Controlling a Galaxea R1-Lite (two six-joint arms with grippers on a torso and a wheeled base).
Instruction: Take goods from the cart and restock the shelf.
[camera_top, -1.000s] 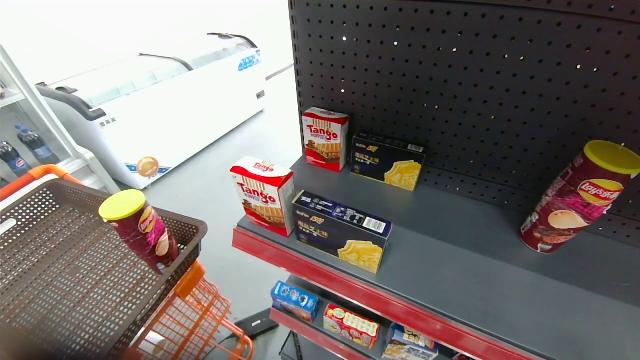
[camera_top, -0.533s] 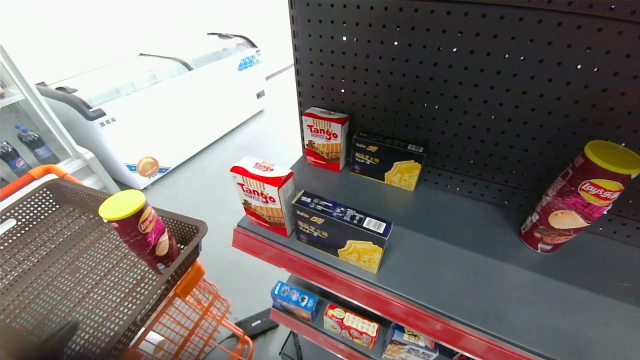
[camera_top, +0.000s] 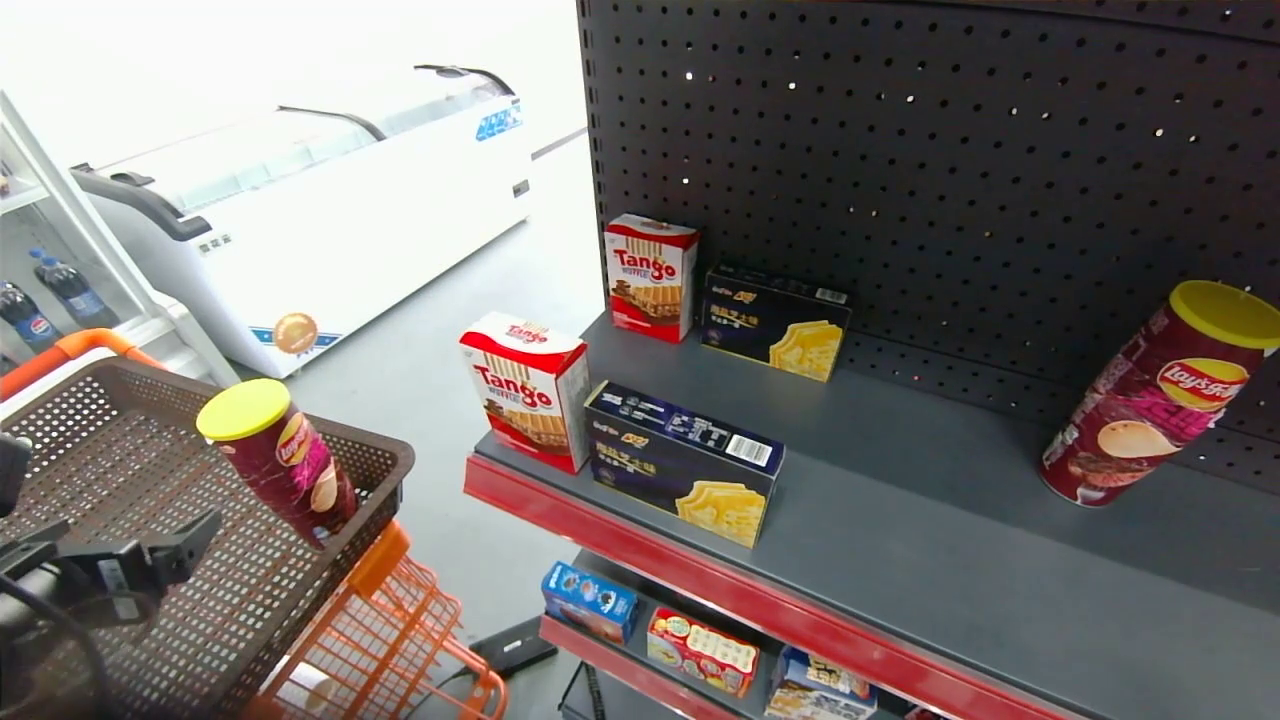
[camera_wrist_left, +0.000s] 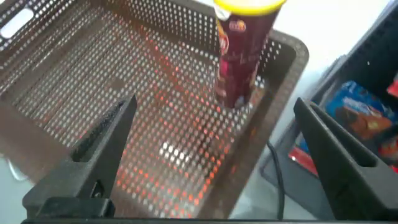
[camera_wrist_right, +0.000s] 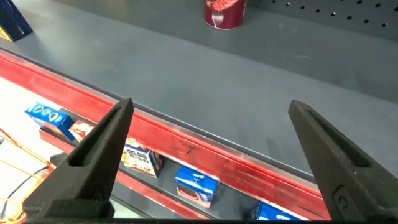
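Two cylindrical chip cans with yellow lids stand on end. The basket can (camera_top: 275, 460) is in the far right corner of the brown perforated plastic basket (camera_top: 240, 600) atop the orange wire cart (camera_top: 380, 650). The shelf can (camera_top: 1150, 395) is far right on the smooth grey shelf (camera_top: 900, 520), by the black pegboard (camera_top: 900, 150). The left gripper (camera_wrist_left: 214, 107) hangs over the basket, fingers spread wide, empty. The right gripper (camera_wrist_right: 209, 107) hovers over the shelf's red front lip, equally wide, holding nothing.

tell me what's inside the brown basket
One yellow-lidded chip can, standing upright near a corner. The left gripper covers part of the basket floor, so that patch is unseen.
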